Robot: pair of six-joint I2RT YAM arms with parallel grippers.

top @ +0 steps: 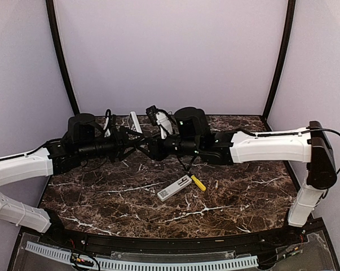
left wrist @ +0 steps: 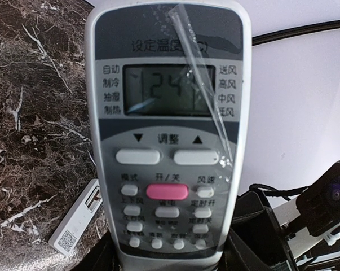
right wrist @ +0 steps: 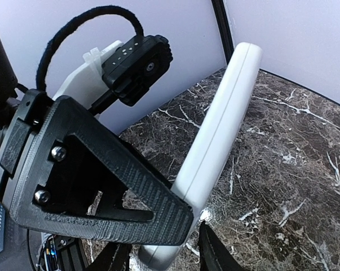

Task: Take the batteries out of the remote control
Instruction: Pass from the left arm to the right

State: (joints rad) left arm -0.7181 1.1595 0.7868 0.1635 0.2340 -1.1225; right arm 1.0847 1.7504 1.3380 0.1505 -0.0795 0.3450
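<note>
Here, slim glossy remote (left wrist: 167, 141), marbled table (left wrist: 23, 113).

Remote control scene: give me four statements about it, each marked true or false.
1. The grey-and-white plastic remote control is held off the table by the left gripper. True.
2. Its display reads 18. False: it reads 24.
3. The yellow-handled screwdriver rests on top of the remote control. False: it lies on the dark marble table.
4. A flat white cover with a square code label lies on the table next to the screwdriver. True.
</note>
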